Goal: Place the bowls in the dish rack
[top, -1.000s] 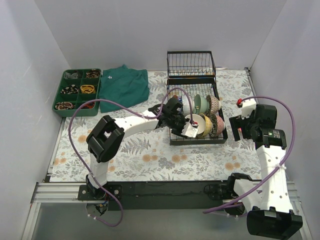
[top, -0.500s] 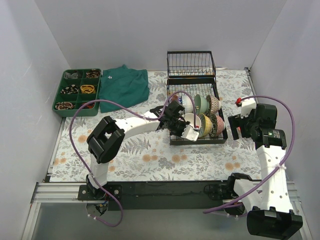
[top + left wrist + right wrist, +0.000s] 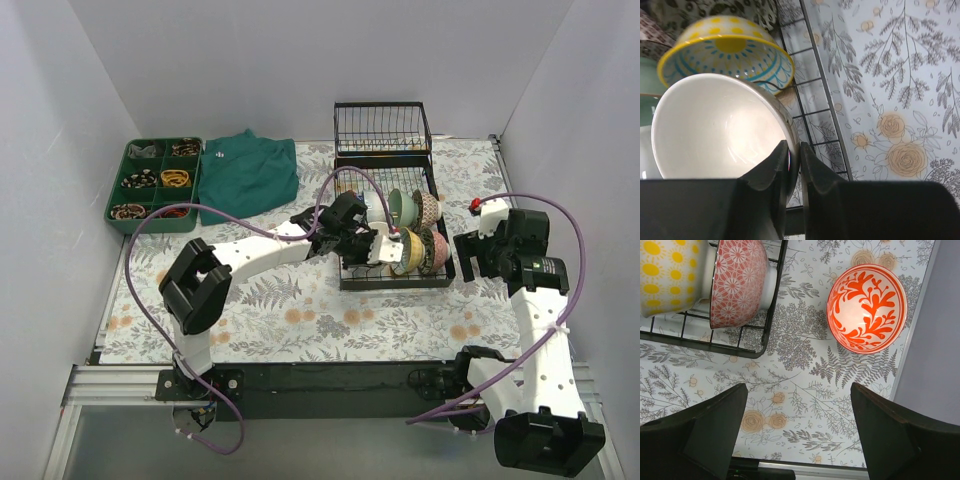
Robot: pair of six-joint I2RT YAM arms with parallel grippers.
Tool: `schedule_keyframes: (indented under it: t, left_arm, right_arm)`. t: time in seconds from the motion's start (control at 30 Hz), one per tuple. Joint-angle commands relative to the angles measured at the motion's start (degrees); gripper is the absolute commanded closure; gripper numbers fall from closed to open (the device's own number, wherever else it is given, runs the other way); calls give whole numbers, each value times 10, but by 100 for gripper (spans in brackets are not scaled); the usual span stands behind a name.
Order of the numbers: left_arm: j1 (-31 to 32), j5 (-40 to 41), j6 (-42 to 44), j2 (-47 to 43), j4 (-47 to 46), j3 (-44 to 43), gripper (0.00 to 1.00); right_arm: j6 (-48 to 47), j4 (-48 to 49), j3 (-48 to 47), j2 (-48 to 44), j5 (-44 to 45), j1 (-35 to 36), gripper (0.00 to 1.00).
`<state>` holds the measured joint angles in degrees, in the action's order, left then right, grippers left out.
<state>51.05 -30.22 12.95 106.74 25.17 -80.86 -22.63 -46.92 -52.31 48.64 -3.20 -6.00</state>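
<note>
The black wire dish rack point(image 3: 346, 281) stands at centre right and holds several bowls on edge, among them a pale green one point(image 3: 398, 207), a yellow-sun one point(image 3: 411, 250) and a red-patterned one point(image 3: 438, 250). My left gripper point(image 3: 376, 246) is shut on the rim of a plain cream bowl point(image 3: 715, 125). It holds the bowl tilted inside the rack, against the yellow-sun bowl point(image 3: 730, 52). My right gripper point(image 3: 797, 387) is open and empty above the mat. A red-orange bowl point(image 3: 866, 307) sits upright on the mat beyond it, right of the rack point(image 3: 771, 305).
A green compartment tray point(image 3: 120, 185) with small items sits at the back left, with a green cloth point(image 3: 248, 175) beside it. The rack's upright wire basket section point(image 3: 382, 125) stands at the back. White walls close in the floral mat point(image 3: 280, 310).
My left gripper has closed on the cream bowl in the rack beside the yellow-sun bowl. The right arm has shifted slightly left.
</note>
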Motion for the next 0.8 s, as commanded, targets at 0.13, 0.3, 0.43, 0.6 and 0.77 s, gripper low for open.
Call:
schedule_keyframes:
  t: [0.13, 0.3, 0.43, 0.6, 0.77]
  left_arm:
    - [4, -12, -206, -104, -144, -55, 100]
    - [-9, 31, -511, -159, -368, 22, 100]
    - [-33, 46, -727, -204, -556, 133, 100]
    - [-38, 67, -842, -206, -659, 207, 100]
    - [-40, 103, -963, -188, -703, 239, 100]
  right_arm:
    - [8, 7, -33, 29, -1, -2, 7]
    - [17, 1, -31, 38, -3, -2, 8]
    - [11, -2, -23, 49, 6, -2, 8]
    - [-2, 0, -13, 68, 20, -2, 9]
    - [-11, -4, -11, 78, 29, -2, 9]
